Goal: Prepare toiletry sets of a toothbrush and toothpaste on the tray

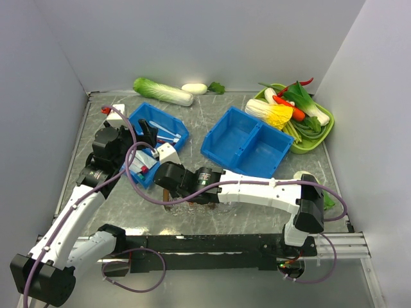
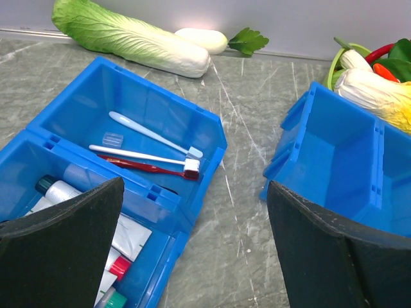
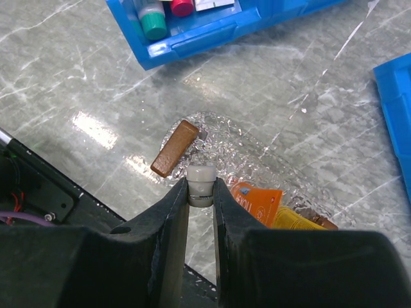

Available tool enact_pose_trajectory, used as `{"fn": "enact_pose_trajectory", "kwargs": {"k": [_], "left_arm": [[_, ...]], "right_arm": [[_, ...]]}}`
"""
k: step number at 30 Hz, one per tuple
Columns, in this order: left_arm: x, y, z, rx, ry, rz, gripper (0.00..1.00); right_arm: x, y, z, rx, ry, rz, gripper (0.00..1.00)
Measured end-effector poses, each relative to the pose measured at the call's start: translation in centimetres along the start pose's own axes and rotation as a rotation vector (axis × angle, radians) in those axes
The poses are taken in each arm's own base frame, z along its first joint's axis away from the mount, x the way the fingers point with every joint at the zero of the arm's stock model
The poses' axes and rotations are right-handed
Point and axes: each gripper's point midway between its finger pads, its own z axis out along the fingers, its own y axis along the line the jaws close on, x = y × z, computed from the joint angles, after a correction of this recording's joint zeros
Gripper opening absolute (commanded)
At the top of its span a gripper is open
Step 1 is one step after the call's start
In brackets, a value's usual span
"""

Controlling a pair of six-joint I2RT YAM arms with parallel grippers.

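Note:
My right gripper [image 3: 201, 192] is shut on a toothpaste tube, of which only the white cap [image 3: 201, 180] shows between the fingers. It hangs over the clear bumpy tray [image 3: 257, 144]. The tray has a brown handle at its left end, and on it lies an orange-and-yellow tube [image 3: 263, 202]. In the top view the right gripper [image 1: 168, 186] covers most of the tray [image 1: 174, 205]. My left gripper [image 2: 192, 256] is open and empty above the table by the blue bin [image 2: 160, 102]. That bin holds two pale toothbrushes [image 2: 151, 133] and a red one [image 2: 148, 167], with toothpaste tubes [image 2: 128, 234] in its near compartment.
A second, two-compartment blue bin [image 1: 247, 141] stands right of centre. A green tray [image 1: 323, 130] of vegetables is at the back right. A cabbage [image 1: 162, 92] and a white radish [image 1: 194, 88] lie along the back wall. Walls close in on both sides.

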Motion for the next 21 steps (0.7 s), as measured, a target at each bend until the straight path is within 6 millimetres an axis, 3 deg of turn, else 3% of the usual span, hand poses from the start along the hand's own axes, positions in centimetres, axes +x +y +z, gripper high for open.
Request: {"fn": "enact_pose_trajectory", "kwargs": {"k": [21], "left_arm": [[-0.01,0.00,0.00,0.001,0.000,0.004,0.96]], "right_arm": [[-0.03,0.53,0.09,0.011,-0.005,-0.055,0.00]]}}
